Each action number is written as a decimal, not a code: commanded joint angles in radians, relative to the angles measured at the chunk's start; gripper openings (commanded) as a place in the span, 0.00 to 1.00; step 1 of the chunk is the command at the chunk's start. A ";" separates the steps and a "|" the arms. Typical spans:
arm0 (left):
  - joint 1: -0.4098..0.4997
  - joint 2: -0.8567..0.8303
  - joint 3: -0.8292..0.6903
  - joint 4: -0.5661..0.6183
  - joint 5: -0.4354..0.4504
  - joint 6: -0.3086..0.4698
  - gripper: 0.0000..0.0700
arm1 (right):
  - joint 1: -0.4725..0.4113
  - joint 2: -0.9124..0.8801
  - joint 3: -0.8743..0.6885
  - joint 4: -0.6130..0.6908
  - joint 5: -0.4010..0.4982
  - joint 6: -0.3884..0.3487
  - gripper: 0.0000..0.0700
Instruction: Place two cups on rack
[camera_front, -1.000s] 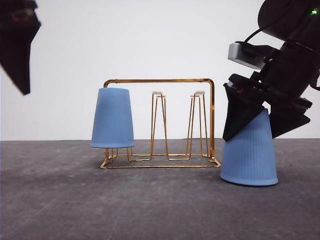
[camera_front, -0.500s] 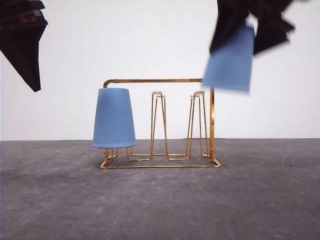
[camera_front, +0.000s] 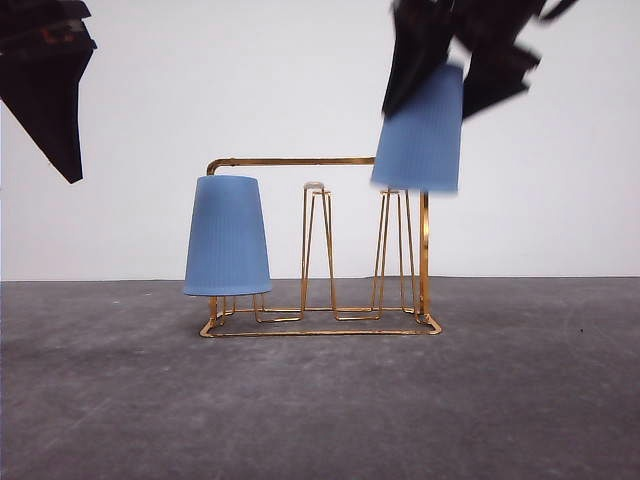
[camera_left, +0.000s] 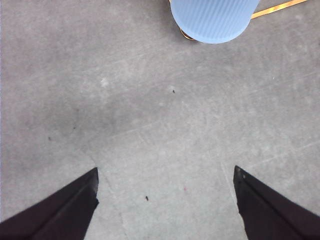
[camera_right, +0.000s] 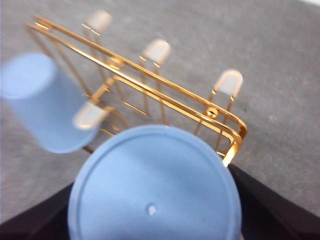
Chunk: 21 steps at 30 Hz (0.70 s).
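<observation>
One light-blue ribbed cup (camera_front: 226, 236) sits upside down over the left prong of the gold wire rack (camera_front: 320, 246); in the left wrist view this cup (camera_left: 214, 19) shows at the edge beside a strip of rack wire (camera_left: 280, 7). My right gripper (camera_front: 456, 50) is shut on the second cup (camera_front: 420, 130), held upside down in the air just above the rack's right prong. The right wrist view looks down on that cup's base (camera_right: 154, 185), with the rack (camera_right: 150, 90) and the seated cup (camera_right: 42, 102) below. My left gripper (camera_front: 45, 85) hangs high at the left, open and empty (camera_left: 165, 200).
The rack stands on a dark grey table (camera_front: 320, 410) before a white wall. A white-tipped middle prong (camera_front: 316, 188) stands bare between the two cups. Open tabletop lies in front of the rack and to both sides.
My right gripper has lifted the second cup off the table at the right, carried it up and leftward, and now holds it lower, over the rack's right prong. The left arm barely moved.
</observation>
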 joint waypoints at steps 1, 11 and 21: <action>-0.005 0.004 0.011 0.004 0.002 -0.008 0.73 | 0.005 0.048 0.012 0.018 0.000 -0.006 0.58; -0.005 0.004 0.011 0.006 0.002 -0.008 0.73 | 0.012 0.152 0.012 0.021 -0.002 -0.004 0.83; 0.009 0.004 0.011 0.039 0.001 -0.007 0.73 | 0.001 0.068 0.013 0.015 0.026 0.032 0.94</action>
